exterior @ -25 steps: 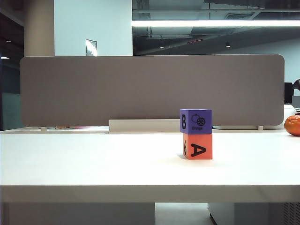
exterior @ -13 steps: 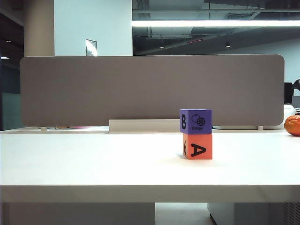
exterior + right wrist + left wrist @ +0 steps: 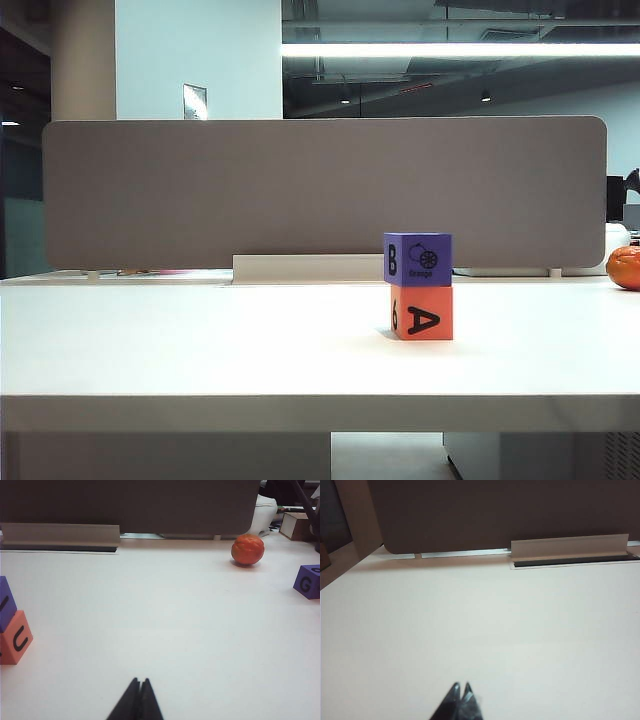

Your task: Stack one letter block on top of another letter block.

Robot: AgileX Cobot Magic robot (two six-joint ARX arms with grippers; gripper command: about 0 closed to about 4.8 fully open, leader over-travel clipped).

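The purple letter block (image 3: 417,259) is seen resting squarely on the orange-red letter block (image 3: 421,312), right of centre on the white table (image 3: 200,350) in the exterior view, where neither gripper is shown. In the right wrist view the right gripper (image 3: 139,681) is shown clenched and empty at the lower centre of the frame, well apart from the stack (image 3: 11,625) at the left edge, with an orange ball (image 3: 247,549) at upper right and a second purple block (image 3: 309,581) at the right edge. In the left wrist view the left gripper (image 3: 461,686) is likewise shown clenched on nothing above bare tabletop at lower centre, and no block is seen there.
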